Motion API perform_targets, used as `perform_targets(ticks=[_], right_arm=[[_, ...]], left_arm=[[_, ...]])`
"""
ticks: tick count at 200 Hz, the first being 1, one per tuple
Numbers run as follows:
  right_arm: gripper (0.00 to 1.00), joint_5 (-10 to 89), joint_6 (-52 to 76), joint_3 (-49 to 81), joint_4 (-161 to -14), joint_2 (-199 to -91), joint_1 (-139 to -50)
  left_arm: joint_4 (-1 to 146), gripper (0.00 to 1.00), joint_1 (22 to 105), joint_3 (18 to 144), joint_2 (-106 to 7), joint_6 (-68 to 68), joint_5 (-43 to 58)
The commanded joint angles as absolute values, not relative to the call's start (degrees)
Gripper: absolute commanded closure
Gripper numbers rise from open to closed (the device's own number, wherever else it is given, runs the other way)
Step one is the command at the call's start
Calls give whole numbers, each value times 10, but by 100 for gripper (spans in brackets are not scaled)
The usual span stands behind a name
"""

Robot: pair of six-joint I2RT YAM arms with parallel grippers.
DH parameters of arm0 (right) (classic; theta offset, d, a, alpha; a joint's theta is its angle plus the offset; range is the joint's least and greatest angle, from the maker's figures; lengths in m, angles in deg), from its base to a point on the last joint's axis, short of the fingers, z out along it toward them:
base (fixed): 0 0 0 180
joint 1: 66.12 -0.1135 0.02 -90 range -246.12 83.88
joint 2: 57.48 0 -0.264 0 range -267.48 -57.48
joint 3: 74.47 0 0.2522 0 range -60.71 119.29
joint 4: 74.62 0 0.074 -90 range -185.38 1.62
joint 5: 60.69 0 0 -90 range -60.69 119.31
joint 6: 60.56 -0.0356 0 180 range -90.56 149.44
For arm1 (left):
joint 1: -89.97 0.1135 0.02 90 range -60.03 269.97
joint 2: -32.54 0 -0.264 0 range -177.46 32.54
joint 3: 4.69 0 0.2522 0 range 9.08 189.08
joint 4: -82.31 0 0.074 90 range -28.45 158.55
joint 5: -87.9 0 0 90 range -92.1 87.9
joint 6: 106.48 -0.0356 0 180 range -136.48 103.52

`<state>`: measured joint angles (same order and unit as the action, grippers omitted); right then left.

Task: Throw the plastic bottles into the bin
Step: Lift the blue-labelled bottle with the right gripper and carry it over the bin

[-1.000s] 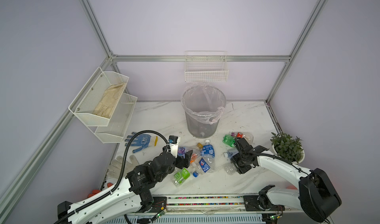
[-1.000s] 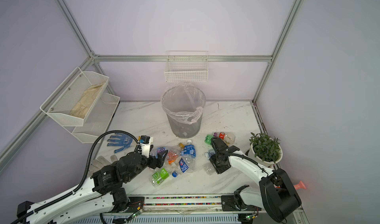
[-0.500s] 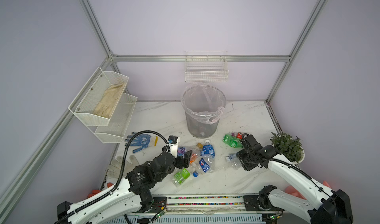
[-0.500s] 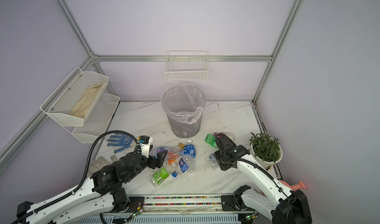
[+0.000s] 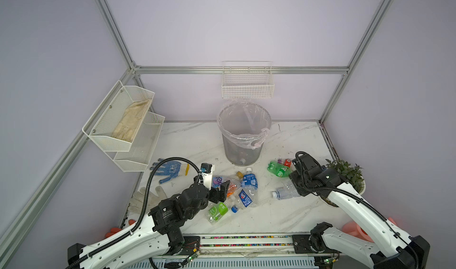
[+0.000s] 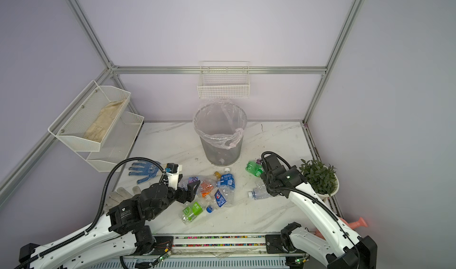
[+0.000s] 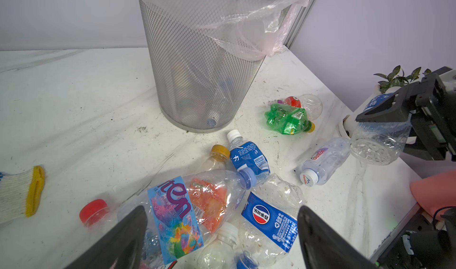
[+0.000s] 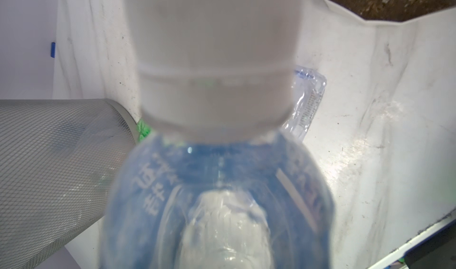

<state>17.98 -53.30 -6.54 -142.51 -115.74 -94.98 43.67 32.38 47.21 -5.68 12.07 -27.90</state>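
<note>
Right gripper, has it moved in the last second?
Yes. In a top view the right gripper, shut on a blue-label bottle, has shifted up and slightly right, closer to the potted plant.

arms [image 5: 123, 243]: white links, black joints | cable [image 5: 146, 193]: black ribbed hose | left end effector [image 5: 222, 190]: black

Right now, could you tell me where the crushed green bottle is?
In both top views the crushed green bottle lies on the table right of the bin, between it and the potted plant.
</note>
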Motion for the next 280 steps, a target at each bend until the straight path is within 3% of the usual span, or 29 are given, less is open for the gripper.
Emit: perform_targets(ticks=[1,31,46,67,97,137,146,192,280], right_arm=[[83,131,-521,-38,-1472,-1148,-947],[85,83,-458,4,-1482,-1150,-947],[85,89,-365,23,-1441,-1140,-947],[87,170,-214,29,-1331,-1095,-947],[87,260,-129,20,-1218,-1025,-947],[95,349,-37,107,-1219,-1088,-948],[100,364,-19,131,-1225,-1108,-948],[100,343,43,256,-1277,-1174,-960],[99,329,64,331,-1286,-1229,-986]], left_arm=[[450,7,321,453,-47,132,-287],[449,7,320,452,-45,135,-287],[450,7,320,452,-45,136,-286],[450,7,320,453,-45,137,-287],[450,7,320,454,-46,140,-288],[451,7,320,455,-42,143,-287],[451,7,320,455,-41,144,-286],[445,7,320,451,-22,149,-284],[429,7,320,449,-3,156,-292]])
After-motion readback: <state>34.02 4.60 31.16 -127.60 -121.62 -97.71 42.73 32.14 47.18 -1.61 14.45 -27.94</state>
